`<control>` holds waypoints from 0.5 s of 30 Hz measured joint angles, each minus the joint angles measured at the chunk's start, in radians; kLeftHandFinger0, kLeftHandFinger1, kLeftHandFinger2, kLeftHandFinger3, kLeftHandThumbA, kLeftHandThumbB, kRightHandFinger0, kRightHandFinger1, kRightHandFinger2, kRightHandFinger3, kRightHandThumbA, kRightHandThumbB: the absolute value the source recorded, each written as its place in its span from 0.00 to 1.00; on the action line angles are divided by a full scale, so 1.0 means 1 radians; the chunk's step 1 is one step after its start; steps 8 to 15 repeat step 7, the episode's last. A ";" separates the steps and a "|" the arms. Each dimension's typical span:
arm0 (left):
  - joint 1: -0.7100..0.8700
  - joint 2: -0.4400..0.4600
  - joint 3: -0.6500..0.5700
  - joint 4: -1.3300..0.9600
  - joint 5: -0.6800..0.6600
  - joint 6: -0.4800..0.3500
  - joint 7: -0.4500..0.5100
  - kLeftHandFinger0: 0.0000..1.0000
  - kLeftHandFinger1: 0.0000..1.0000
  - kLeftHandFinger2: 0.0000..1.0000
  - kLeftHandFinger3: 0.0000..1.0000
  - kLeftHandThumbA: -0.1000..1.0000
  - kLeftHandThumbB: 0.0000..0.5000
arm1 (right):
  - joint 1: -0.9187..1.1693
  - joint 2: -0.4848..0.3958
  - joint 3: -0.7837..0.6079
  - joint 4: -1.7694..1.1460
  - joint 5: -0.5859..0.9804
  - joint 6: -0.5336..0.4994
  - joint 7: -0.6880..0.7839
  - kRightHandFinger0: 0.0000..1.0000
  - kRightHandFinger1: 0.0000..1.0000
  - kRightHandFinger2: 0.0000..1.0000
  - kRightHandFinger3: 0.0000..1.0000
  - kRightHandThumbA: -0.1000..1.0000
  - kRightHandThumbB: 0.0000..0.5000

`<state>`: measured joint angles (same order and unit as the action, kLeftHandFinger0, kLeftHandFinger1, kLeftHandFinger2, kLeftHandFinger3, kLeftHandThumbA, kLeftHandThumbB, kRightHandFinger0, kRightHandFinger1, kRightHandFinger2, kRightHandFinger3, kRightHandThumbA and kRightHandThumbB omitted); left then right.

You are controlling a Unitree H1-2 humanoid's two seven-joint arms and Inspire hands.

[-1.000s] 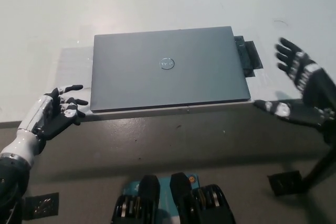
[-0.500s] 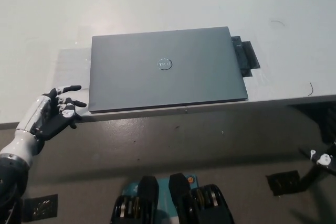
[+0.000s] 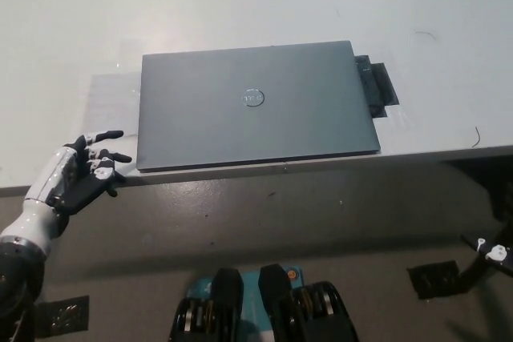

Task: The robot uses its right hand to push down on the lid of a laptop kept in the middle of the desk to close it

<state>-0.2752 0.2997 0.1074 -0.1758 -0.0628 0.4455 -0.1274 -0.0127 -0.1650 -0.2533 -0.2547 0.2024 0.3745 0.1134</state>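
Laptop (image 3: 255, 106) lies shut flat, lid down, logo up, in the middle of the desk (image 3: 240, 6), its near edge close to the desk's near edge. A dark block (image 3: 379, 87) pokes out from under its right side.

Change over the last second: the right hand (image 3: 490, 252), which was raised with fingers spread just right of the laptop, has dropped away to just above desk level. Only a small part now shows at the lower right edge; cannot tell whether it is open or closed.

Left hand (image 3: 84, 172) rests at the desk's near left edge, fingers loosely spread, holding nothing, unchanged.

Judgement: closing looks complete; the right arm is retreating.
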 measured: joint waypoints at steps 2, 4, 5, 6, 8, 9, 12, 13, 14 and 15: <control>0.006 -0.001 0.001 0.000 0.000 0.000 0.000 0.40 0.42 0.55 0.74 0.21 0.00 | 0.000 -0.001 0.002 0.000 -0.003 -0.001 -0.001 1.00 1.00 0.95 1.00 1.00 0.76; 0.012 -0.001 0.001 0.000 0.000 0.000 0.000 0.41 0.43 0.56 0.74 0.21 0.00 | -0.001 -0.002 0.003 0.000 -0.008 -0.002 -0.002 1.00 1.00 0.95 1.00 1.00 0.74; 0.014 -0.001 0.001 0.000 0.001 0.000 0.000 0.41 0.43 0.56 0.74 0.21 0.00 | -0.001 -0.003 0.004 0.000 -0.011 -0.002 -0.003 1.00 0.99 0.94 1.00 1.00 0.74; 0.017 -0.001 0.002 0.000 0.000 0.000 0.000 0.41 0.42 0.55 0.74 0.22 0.00 | -0.003 -0.003 0.004 0.000 -0.015 -0.003 -0.004 1.00 1.00 0.95 1.00 1.00 0.73; 0.018 -0.001 0.003 0.000 0.000 0.000 0.000 0.42 0.43 0.55 0.75 0.22 0.00 | -0.004 -0.003 0.004 0.000 -0.019 -0.003 -0.004 1.00 1.00 0.95 1.00 1.00 0.72; 0.018 -0.001 0.003 0.000 0.000 0.000 0.000 0.42 0.43 0.55 0.75 0.22 0.00 | -0.004 -0.003 0.004 0.000 -0.019 -0.003 -0.004 1.00 1.00 0.95 1.00 1.00 0.72; 0.018 -0.001 0.003 0.000 0.000 0.000 0.000 0.42 0.43 0.55 0.75 0.22 0.00 | -0.004 -0.003 0.004 0.000 -0.019 -0.003 -0.004 1.00 1.00 0.95 1.00 1.00 0.72; 0.018 -0.001 0.003 0.000 0.000 0.000 0.000 0.42 0.43 0.55 0.75 0.22 0.00 | -0.004 -0.003 0.004 0.000 -0.019 -0.003 -0.004 1.00 1.00 0.95 1.00 1.00 0.72; 0.018 -0.001 0.003 0.000 0.000 0.000 0.000 0.42 0.43 0.55 0.75 0.22 0.00 | -0.004 -0.003 0.004 0.000 -0.019 -0.003 -0.004 1.00 1.00 0.95 1.00 1.00 0.72; 0.018 -0.001 0.003 0.000 0.000 0.000 0.000 0.42 0.43 0.55 0.75 0.22 0.00 | -0.004 -0.003 0.004 0.000 -0.019 -0.003 -0.004 1.00 1.00 0.95 1.00 1.00 0.72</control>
